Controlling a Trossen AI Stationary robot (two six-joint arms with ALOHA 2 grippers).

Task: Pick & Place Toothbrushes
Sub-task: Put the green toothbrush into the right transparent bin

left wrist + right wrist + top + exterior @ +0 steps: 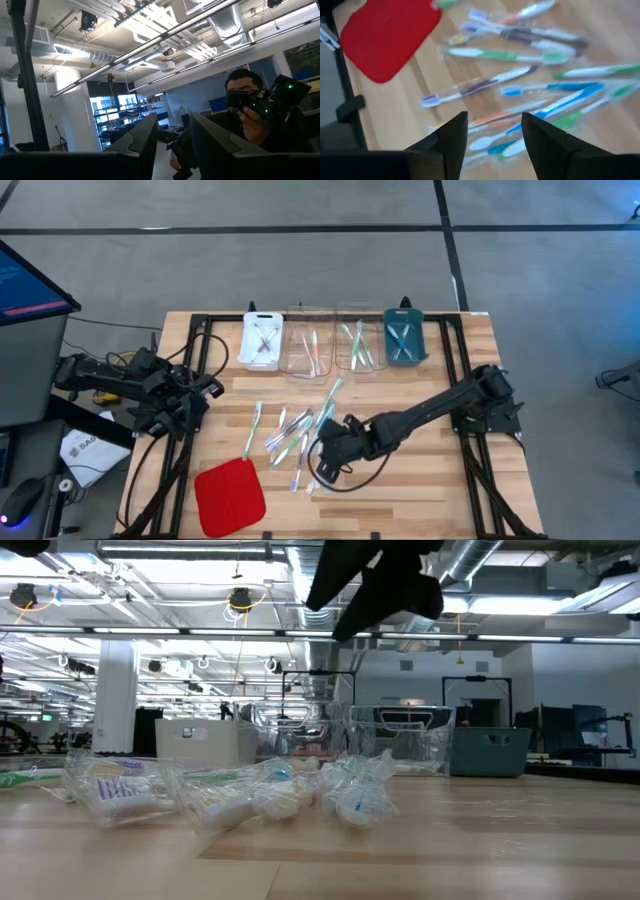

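- My right gripper [318, 463] hangs over the middle of the wooden table [420, 490], above the near edge of the loose pile of toothbrushes [298, 430], its arm reaching in from the table's right side.
- Seen from my right wrist, my two dark fingers [451, 136] stand apart with nothing between them; the gap frames an orange-accented brush and blue-and-green ones [555, 107] lying flat on the wood below, not touched.
- More of the pile spreads beyond my fingertips: a green-handled brush [495, 54], a grey-purple one [470, 89], and others farther off, some crossing each other.
- The red square pad [229, 495] lies at the table's front, left of my right gripper and just past the pile's edge; from the wrist it shows beyond the brushes [390, 35].
- From table height, the wrapped brushes [250, 795] lie in a low heap on the planks, and my right arm [380, 580] is a dark shape well above them.
- Four small trays stand in a row at the table's far edge, each already holding a few brushes: a white tray [262, 340], two clear trays [308, 345] [356, 342] and a teal tray [405, 338].
- My left gripper [205, 392] waits at the table's left edge, well apart from the pile; its wrist camera looks level into the room, fingers [145, 142] apart and empty, with a person [250, 115] in the background.
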